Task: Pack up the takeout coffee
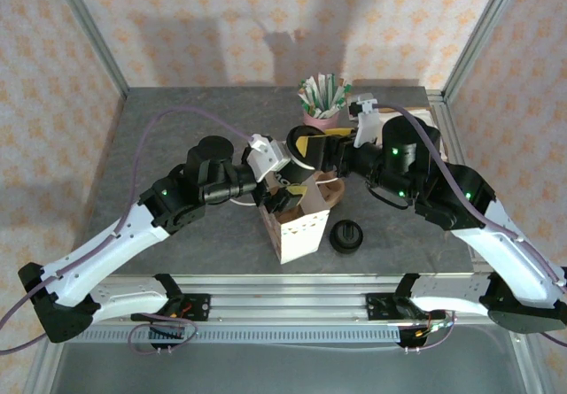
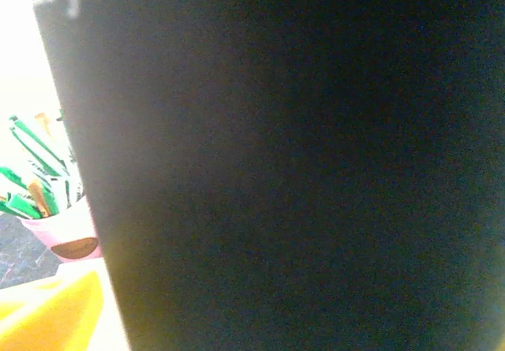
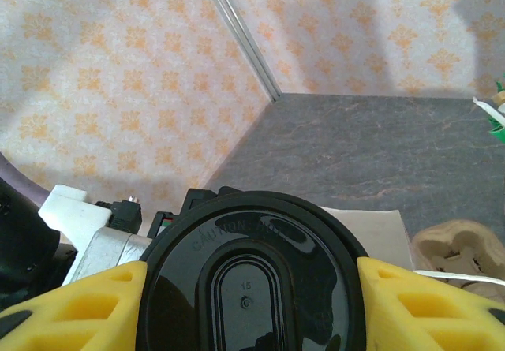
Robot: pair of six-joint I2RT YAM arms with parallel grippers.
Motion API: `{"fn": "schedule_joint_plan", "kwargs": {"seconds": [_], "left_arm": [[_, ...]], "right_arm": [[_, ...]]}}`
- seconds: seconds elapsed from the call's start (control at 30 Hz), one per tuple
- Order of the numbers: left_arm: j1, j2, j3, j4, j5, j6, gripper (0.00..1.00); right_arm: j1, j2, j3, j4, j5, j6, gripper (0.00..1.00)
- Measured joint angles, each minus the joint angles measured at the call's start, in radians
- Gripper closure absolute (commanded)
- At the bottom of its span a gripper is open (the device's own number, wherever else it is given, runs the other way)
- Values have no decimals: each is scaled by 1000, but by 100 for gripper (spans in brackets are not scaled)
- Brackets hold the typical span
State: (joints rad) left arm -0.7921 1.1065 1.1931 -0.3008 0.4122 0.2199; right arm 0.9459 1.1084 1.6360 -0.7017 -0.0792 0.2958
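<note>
Holding takeout coffee [image 3: 245,248], black lid facing sideways, clamped between the yellow fingers [image 3: 87,308] of my right claw [image 3: 251,311], above the bag mouth.
Step, as I judge: lowering in; next wants it upright and centred.
Left claw [image 1: 282,190]: spread wide against a dark printed surface; grip cannot be told.
Paper bag [image 1: 297,230]: contents hidden.
Loose black lid [image 1: 345,235]: beside the bag.
Pink cup [image 1: 323,115], far: wrapped straws.

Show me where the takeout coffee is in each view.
Top external: takeout coffee, centre, just beyond the white bag.
Left wrist: probably the dark lettered surface up close.
Right wrist: its black lid, bottom centre, between yellow fingers.
Shared landmark: pink packet holder.
</note>
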Motion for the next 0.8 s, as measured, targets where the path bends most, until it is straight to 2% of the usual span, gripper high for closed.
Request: {"fn": "schedule_joint_plan", "kwargs": {"seconds": [0.33,0.8], "left_arm": [[-6,0,-8,32,0,8,28],[-6,0,-10,17,0,-97,38]], "right_arm": [[-1,-28,-51,49,-6,11,46],[-6,-38,-129,151,8,-1,42]]}}
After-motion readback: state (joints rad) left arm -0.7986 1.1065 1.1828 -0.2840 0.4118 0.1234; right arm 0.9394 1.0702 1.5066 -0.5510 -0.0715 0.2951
